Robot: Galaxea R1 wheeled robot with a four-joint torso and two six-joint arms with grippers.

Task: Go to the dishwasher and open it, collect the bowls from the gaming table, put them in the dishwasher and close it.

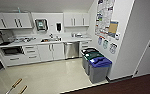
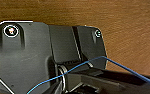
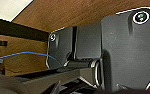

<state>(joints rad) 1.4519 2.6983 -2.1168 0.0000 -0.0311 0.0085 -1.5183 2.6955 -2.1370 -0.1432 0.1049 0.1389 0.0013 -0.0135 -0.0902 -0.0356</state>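
Kitchenette ahead of me: the steel dishwasher, door closed, sits under the counter, recycling bins near its right. I cannot tell my fingers' state.

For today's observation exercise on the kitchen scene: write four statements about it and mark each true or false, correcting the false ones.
1. The dishwasher door is shut. True.
2. The dishwasher sits right of the sink, under the counter. True.
3. The bin nearest the camera has a red lid. False: its lid is blue.
4. The bins stand in the middle of the floor. False: they line the right-hand wall.
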